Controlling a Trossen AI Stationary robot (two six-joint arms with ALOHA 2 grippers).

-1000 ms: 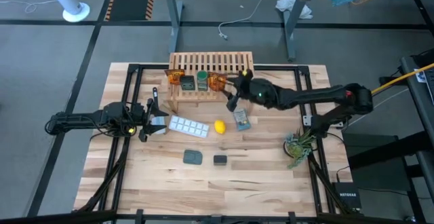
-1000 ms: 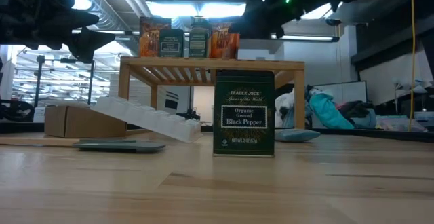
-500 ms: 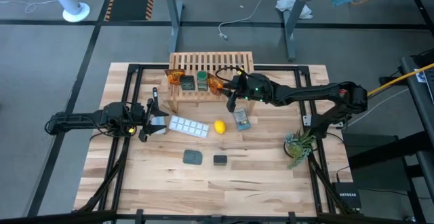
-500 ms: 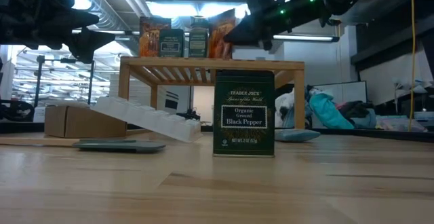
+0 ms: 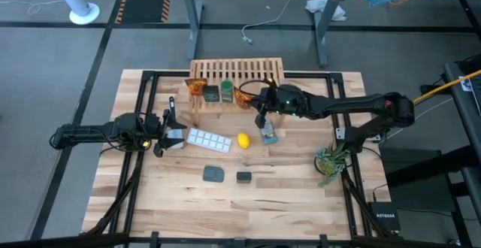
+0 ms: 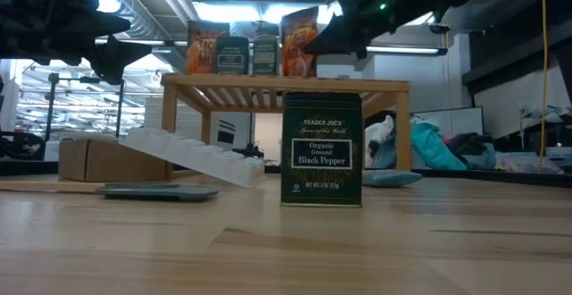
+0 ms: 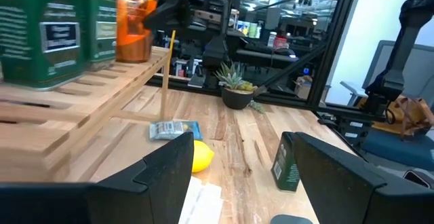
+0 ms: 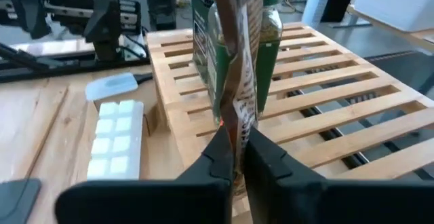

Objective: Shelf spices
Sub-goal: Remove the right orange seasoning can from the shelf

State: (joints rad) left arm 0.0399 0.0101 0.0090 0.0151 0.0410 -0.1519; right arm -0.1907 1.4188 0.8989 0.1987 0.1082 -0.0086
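The shelf [image 5: 237, 79] stands at the table's far middle. On its top stand an orange-brown packet [image 5: 196, 87], a dark box [image 5: 212, 93] and a jar with a green lid [image 5: 226, 92]. My right gripper [image 5: 258, 100] is shut on a second orange-brown packet [image 5: 244, 96], which stands to the right of the jar. A dark Black Pepper box [image 6: 322, 149] stands upright on the table near the front. At the shelf's left, my left gripper [image 5: 169, 126] hangs open with nothing between its fingers. My right gripper pinches the orange-brown packet by its thin side edge [image 8: 235, 119] between its two fingers [image 8: 220, 149]. The fingers reach in about level from the table's right side. The packet stands upright and edge-on to the fingers, with its bottom at the shelf's top [image 6: 299, 73].
On the table in front of the shelf lie a white tray [image 5: 209, 139], a lemon [image 5: 243, 140] and a blue-grey packet [image 5: 268, 133]. A dark grey pad [image 5: 213, 173] lies near the pepper box. A small plant [image 5: 331, 161] stands at the right and a cardboard box [image 6: 103, 159] at the left.
My right gripper has moved in toward the packet on the shelf and shut on it. The packet still stands upright. The shelf has slid a little toward the table's right edge.
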